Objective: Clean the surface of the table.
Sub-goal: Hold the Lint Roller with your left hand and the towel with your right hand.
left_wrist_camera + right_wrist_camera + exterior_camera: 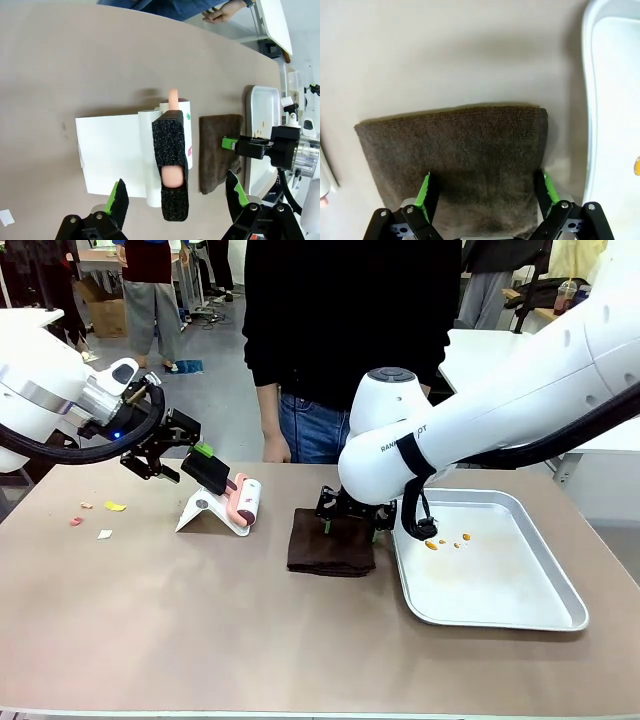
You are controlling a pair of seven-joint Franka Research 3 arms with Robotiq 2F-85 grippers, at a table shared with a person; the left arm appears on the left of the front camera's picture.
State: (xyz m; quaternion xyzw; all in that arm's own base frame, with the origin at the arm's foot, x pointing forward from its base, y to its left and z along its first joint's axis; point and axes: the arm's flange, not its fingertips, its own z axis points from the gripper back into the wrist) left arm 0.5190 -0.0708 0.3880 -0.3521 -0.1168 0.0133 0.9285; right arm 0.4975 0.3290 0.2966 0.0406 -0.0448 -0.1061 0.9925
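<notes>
You have a dark brown cloth (331, 542) lying flat just beside a silver tray (490, 585), which holds a few orange crumbs (448, 542). On the cloth's other side, a pink-handled lint roller (247, 502) rests on a white stand (203, 512). Farther left lie small scraps (115, 506), yellow, pink and white. A person (350, 320) in a black top stands at the far side.

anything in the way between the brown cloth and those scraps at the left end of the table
Yes: the lint roller on its white stand sits on the table between the brown cloth and the scraps, and the open left gripper flanks the roller's foam-wrapped handle there.
</notes>
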